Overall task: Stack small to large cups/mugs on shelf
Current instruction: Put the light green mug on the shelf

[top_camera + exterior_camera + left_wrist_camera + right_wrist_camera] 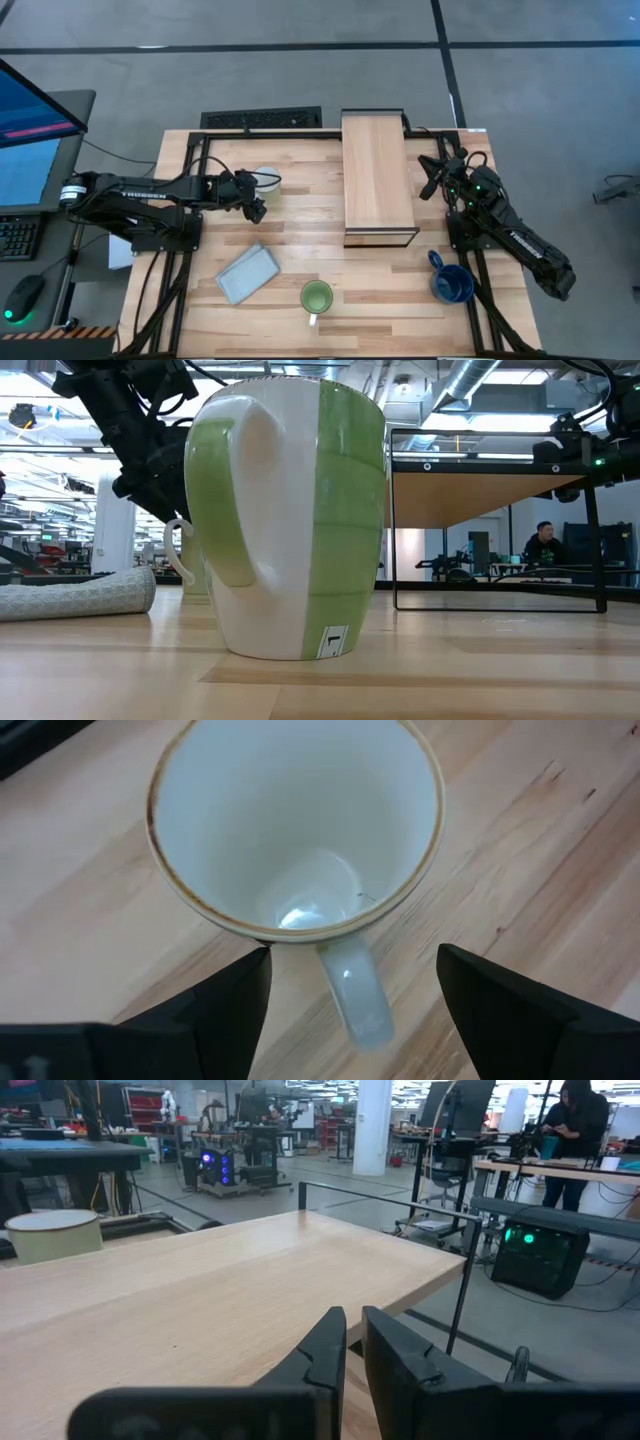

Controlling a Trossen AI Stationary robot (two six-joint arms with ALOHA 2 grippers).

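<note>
The white mug point(266, 181) stands upright on its base on the table, left of the shelf point(378, 178). My left gripper point(257, 201) hangs just above and on the near side of it, open. In the left wrist view its fingers point(232, 1005) stand on either side of the mug's handle point(358, 1000) without touching it. The green mug point(317, 297) stands upright near the front edge and fills the low view point(290, 520). The dark blue mug point(452, 283) stands upright at the front right. My right gripper point(431, 178) is shut and empty beside the shelf's right side.
A folded grey-blue cloth point(247, 272) lies flat left of the green mug. The shelf's plank top point(230, 1290) is bare. A black frame point(262, 120) runs along the table's far edge. People stand in the room beyond the table.
</note>
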